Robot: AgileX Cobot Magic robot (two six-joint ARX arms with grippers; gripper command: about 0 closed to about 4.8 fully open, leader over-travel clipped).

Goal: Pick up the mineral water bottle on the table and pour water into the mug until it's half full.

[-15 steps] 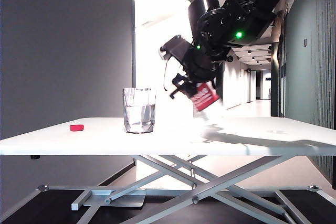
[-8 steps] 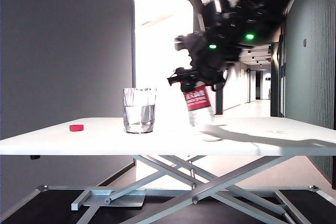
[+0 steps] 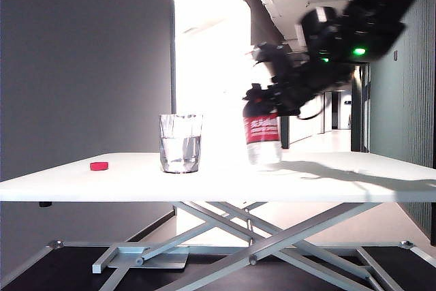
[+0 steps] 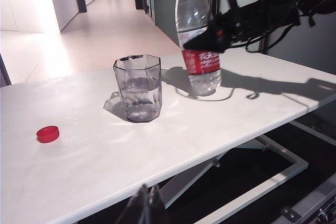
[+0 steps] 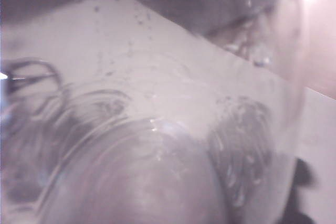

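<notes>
Bare table (image 4: 94,156) is lying open between the mug (image 4: 138,88) and a red cap (image 4: 48,134); the mineral water bottle (image 4: 198,40), clamped by the right gripper (image 4: 218,35), is blocking the mug's other side.

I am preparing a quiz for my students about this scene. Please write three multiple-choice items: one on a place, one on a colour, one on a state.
1. Where does the cap lie on the table?
A. beside the bottle
B. apart from the mug, on the side away from the bottle
C. inside the mug

2. What colour is the bottle's label?
A. red and white
B. blue
C. yellow

3. How does the bottle stand now?
A. lying flat
B. upside down
C. upright, gripped by the right hand

Answers:
1 B: the cap sits alone, with the mug between it and the bottle.
2 A: both the exterior and left wrist views show red with white characters.
3 C: its neck points up and the right hand clasps its upper body.
</notes>
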